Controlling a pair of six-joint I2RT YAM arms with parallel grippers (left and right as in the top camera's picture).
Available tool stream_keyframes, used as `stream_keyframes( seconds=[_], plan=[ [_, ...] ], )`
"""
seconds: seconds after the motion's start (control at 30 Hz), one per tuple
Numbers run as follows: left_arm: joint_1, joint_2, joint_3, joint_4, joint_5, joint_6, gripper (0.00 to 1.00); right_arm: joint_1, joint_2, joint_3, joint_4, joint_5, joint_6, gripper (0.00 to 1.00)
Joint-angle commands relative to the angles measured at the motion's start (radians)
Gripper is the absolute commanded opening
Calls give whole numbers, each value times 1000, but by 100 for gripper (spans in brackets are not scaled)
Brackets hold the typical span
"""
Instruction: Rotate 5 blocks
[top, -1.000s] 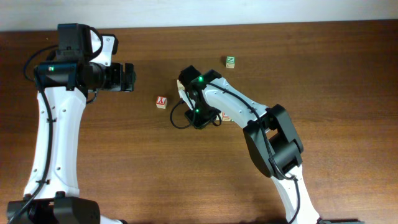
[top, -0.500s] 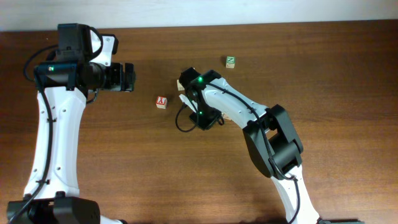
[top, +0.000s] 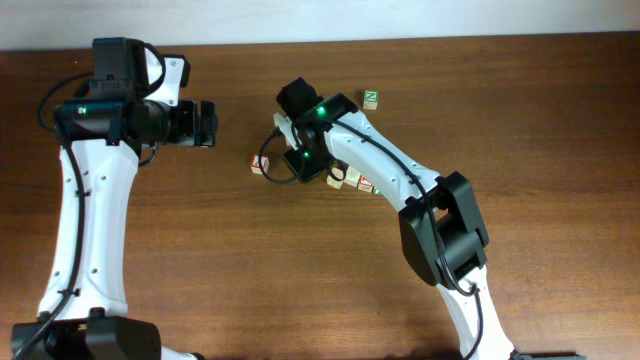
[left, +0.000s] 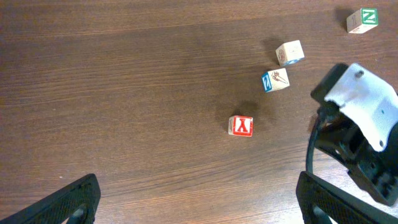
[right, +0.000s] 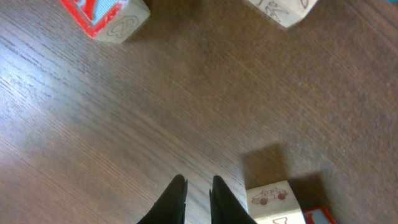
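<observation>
A red-framed Y block lies alone on the table, half hidden beside my right arm. It shows again at the top left of the right wrist view. At least four more blocks lie in a short row right of my right gripper. The nearest one carries a small car drawing. My right gripper hangs just above bare wood left of it, nearly shut and holding nothing. My left gripper is wide open and empty, well left of the blocks.
A green-framed Z cube sits alone at the back. A cube with a blue letter and a pale cube lie near my right wrist. The table's far edge runs along the top.
My right arm has swung back and to the left, off the row of blocks, which now shows. Its jaws have narrowed a little. The left arm has not moved.
</observation>
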Motion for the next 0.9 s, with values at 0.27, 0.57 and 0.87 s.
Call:
stream_keyframes(
  seconds=[0.27,0.57,0.87],
  plan=[
    [3,5,19,0,14,-10,99,-93,-18,-72,53,28,164,8],
    [3,5,19,0,14,-10,99,-182,3,-80,41,94,290,5],
    [3,5,19,0,14,-10,99,-182,17,-85,-28,31,213,5]
  ],
)
